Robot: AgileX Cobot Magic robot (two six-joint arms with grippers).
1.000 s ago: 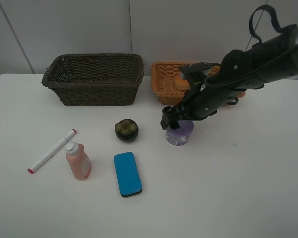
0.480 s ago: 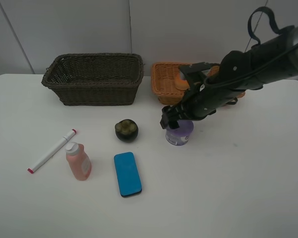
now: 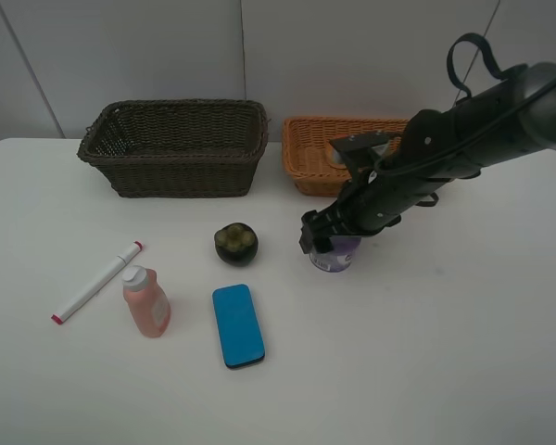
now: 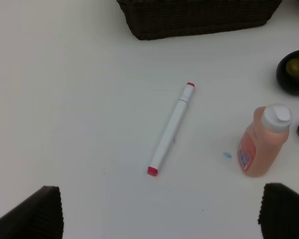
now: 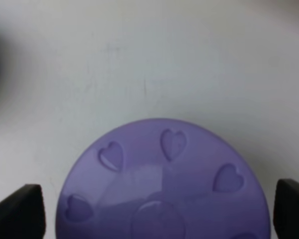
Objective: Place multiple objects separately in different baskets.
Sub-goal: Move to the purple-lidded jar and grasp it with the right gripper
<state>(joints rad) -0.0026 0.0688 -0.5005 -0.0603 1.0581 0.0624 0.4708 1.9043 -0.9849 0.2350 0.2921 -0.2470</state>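
The purple-lidded tub [image 3: 336, 257] stands on the white table, and its heart-embossed lid [image 5: 164, 179] fills the lower middle of the right wrist view. My right gripper [image 3: 324, 237] is low over it and open, one fingertip [image 5: 15, 209] on each side of the lid with small gaps. On the left lie the white red-tipped marker [image 3: 97, 281] [image 4: 172, 129], the pink bottle [image 3: 146, 302] [image 4: 261, 144], the dark mangosteen [image 3: 235, 243] [image 4: 294, 71] and the flat blue block [image 3: 237, 324]. My left gripper [image 4: 157, 216] hangs open above the table near the marker; it is out of the high view.
The dark brown basket [image 3: 181, 174] [image 4: 199, 22] stands at the back left and the light orange basket [image 3: 306, 171] at the back centre. My right arm [image 3: 445, 139] crosses over the orange basket and hides most of its inside.
My right arm has dropped a little, bringing the open gripper down around the tub. Nothing else has moved.
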